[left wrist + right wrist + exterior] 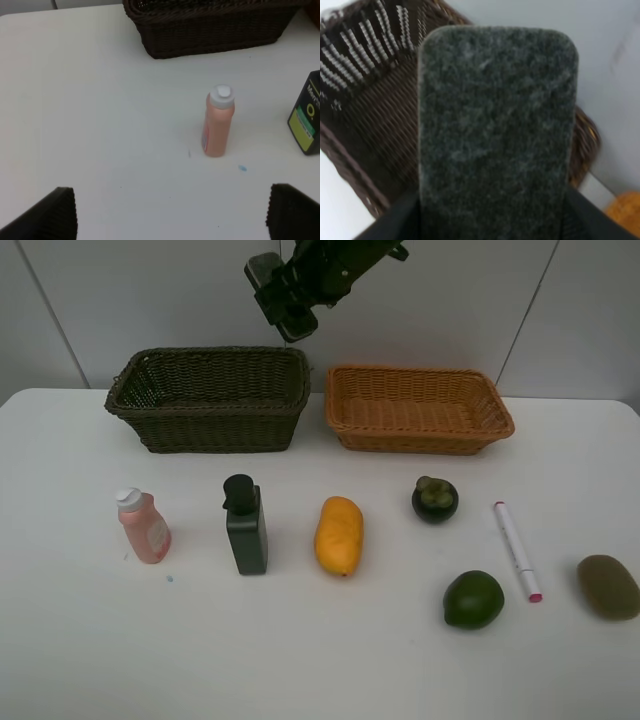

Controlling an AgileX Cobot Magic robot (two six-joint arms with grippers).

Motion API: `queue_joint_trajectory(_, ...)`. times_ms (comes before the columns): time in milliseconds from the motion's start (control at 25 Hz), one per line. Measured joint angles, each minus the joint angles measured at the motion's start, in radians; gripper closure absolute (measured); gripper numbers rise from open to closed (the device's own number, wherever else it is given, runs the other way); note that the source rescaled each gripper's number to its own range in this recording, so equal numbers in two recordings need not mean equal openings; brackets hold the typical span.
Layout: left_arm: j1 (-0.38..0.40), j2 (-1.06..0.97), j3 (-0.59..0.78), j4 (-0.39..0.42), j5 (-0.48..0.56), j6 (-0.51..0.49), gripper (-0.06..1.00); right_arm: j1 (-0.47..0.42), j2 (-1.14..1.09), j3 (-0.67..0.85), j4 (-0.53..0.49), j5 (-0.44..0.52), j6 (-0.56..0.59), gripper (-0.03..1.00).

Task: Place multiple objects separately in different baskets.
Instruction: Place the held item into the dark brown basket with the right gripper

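Exterior high view: two baskets stand side by side near the far edge of the white counter [300,670]. The dark brown-green woven basket [200,425] is nearer the left edge. The light orange woven basket [420,435] is just beside it, nearer the right edge. Nothing shows inside either one.

The right fingers [585,225] are up in the air over the far right corner of the dark basket. They are clamped on the dark green flat block [495,125], which hangs over the open basket. It is not in the basket yet.

The left fingers [50,215] are spread wide with nothing between them. They hang over the left part of the counter, on the near side of the pink plastic bottle with a white cap [143,528].

Seven things sit in a row across the middle of the counter. From the left edge to the right edge they are the pink bottle, the black pump bottle [245,525], the yellow-orange mango [338,535], the dark round mangosteen [435,499], the round green lime [473,599], the white marker with a pink tip [517,551] and the brown kiwi [607,586]. The lime and the kiwi sit a bit nearer the front edge.

So the job looks only just begun. One thing is on its way in, none are put away, and seven are left to sort.
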Motion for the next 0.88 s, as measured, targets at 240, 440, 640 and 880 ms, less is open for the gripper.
queue_joint_trajectory(240,0.0,0.0,0.0,0.0,0.0,0.0,-0.05,0.036,0.143,-0.179,0.05,-0.002,0.0,0.44)
queue_joint_trajectory(440,0.0,0.0,0.0,0.0,0.0,0.0,-0.05,0.049,0.221,-0.23,0.081,-0.051,0.0,0.44)
queue_joint_trajectory(640,0.0,0.0,0.0,0.0,0.0,0.0,-0.05,0.052,0.272,-0.23,0.095,-0.13,0.0,0.44)
queue_joint_trajectory(880,0.0,0.0,0.0,0.0,0.0,0.0,-0.05,0.052,0.325,-0.23,0.093,-0.19,0.0,0.44)
